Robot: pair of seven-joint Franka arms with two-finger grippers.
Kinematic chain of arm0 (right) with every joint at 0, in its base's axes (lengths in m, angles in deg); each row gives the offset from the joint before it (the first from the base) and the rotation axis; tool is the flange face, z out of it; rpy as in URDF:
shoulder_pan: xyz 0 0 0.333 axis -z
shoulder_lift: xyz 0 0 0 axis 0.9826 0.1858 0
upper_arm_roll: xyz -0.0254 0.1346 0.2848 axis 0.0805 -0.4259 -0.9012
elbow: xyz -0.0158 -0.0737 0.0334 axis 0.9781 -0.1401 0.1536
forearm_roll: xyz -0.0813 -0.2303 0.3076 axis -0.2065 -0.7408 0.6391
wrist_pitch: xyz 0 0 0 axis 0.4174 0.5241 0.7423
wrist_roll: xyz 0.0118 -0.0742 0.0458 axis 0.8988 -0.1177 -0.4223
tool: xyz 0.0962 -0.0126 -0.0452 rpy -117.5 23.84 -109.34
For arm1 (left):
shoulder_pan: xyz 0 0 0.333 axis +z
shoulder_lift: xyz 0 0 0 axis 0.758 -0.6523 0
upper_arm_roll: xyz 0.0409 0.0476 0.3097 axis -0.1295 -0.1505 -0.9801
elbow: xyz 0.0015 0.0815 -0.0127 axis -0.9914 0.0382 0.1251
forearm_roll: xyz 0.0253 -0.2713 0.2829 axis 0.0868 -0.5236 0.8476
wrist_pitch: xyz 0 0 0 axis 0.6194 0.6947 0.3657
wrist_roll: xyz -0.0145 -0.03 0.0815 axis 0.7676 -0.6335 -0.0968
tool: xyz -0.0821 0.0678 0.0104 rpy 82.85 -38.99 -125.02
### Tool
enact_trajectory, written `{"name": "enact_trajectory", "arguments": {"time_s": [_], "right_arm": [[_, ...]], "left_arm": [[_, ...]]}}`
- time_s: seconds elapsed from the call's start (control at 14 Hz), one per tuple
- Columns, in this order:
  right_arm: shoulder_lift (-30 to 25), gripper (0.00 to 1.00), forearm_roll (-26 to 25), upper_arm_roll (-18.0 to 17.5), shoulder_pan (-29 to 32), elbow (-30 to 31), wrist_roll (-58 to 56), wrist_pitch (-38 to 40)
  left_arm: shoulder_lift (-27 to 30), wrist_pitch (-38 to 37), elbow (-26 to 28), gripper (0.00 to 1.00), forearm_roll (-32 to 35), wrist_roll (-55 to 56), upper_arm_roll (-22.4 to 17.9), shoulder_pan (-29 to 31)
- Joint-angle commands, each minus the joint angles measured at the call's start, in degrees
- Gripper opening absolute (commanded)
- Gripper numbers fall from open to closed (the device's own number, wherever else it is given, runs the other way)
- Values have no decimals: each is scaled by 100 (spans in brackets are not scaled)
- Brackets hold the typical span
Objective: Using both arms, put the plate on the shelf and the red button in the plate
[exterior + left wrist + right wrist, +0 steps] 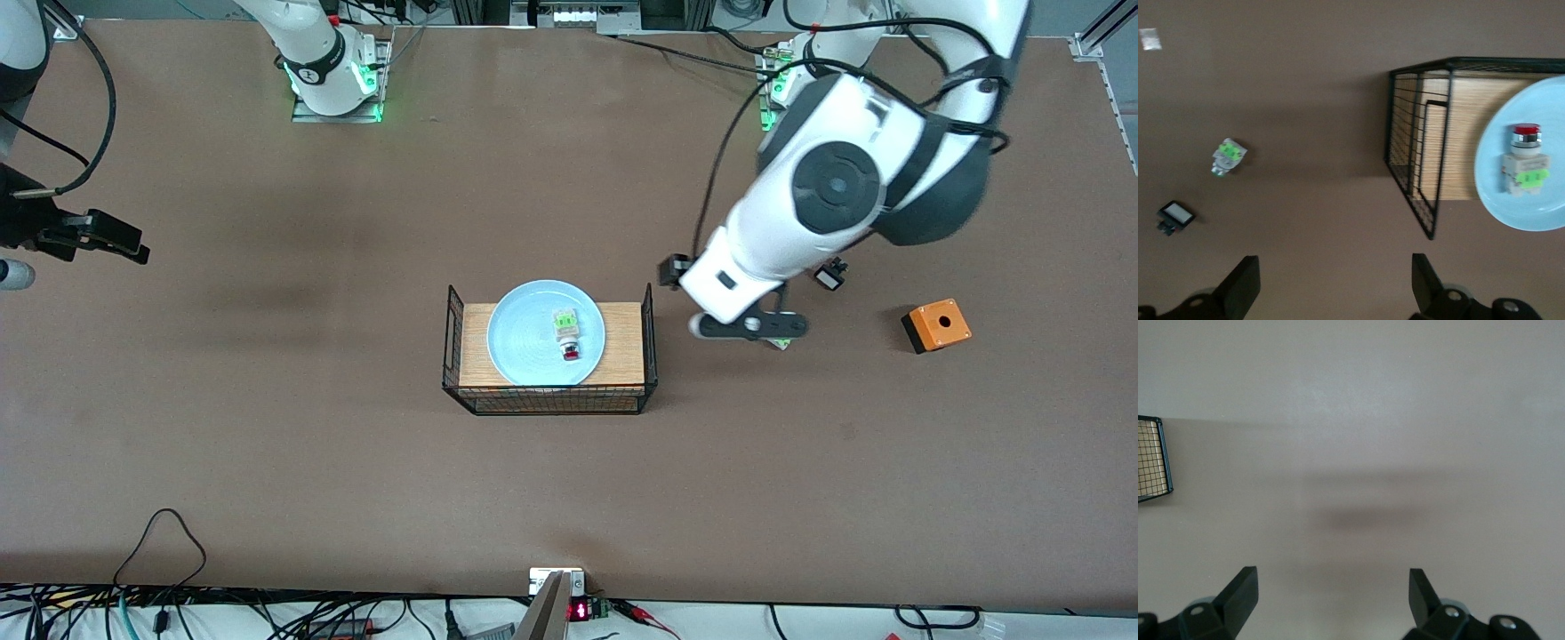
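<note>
The pale blue plate [533, 342] lies on a wooden board in a black wire basket [455, 347] at mid-table. The red button [567, 333] lies on the plate, red cap toward the front camera; both show in the left wrist view, the plate [1538, 210] and the button [1525, 163]. My left gripper [751, 327] is open and empty over bare table beside the basket, toward the left arm's end; its own view shows it [1335, 287]. My right gripper [120, 242] is open and empty over bare table at the right arm's end, also in its own view [1331, 600].
A white-and-green part without a red cap [1228, 157] and a small black-and-white part [1176, 215] lie on the table near my left gripper. An orange box [936, 325] stands toward the left arm's end. A basket corner [1151, 460] shows in the right wrist view.
</note>
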Motion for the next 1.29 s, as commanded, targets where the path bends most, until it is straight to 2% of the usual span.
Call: {"name": "enact_trajectory", "arguments": {"time_s": [0.0, 0.14, 0.29, 0.43, 0.5, 0.57, 0.64, 0.93, 1.14, 1.21], "right_arm": [[-112, 100, -18, -30, 2, 17, 49, 31], [-112, 100, -18, -30, 2, 17, 40, 31], [-112, 100, -18, -21, 2, 17, 23, 31], [-112, 100, -18, -30, -7, 17, 58, 31], [-112, 100, -18, -38, -7, 17, 67, 31], [-112, 100, -18, -73, -42, 17, 102, 31], [-112, 100, -18, -100, -60, 17, 119, 31], [-112, 100, -9, -91, -51, 17, 85, 31], [-112, 100, -9, -91, -51, 17, 93, 31], [-112, 100, -9, -91, -51, 17, 102, 31]], "left_arm": [[336, -445, 73, 100, 158, -547, 82, 617], [591, -762, 73, 100, 166, -1154, 38, 820], [662, -938, 73, 100, 324, -1296, 55, 1013], [925, -957, 186, 100, 351, -2319, 12, 1260], [1013, -957, 222, 100, 368, -2700, -206, 1234], [1232, -948, 379, 100, 360, -2895, -635, 1130], [1521, -913, 685, 100, 308, -2914, -891, 1050], [2233, -835, 1336, 100, 351, -2994, -1376, 971], [2954, 322, 2486, 100, 325, -2923, -1885, 865], [3104, 448, 2734, 100, 298, -2923, -1983, 795]]}}
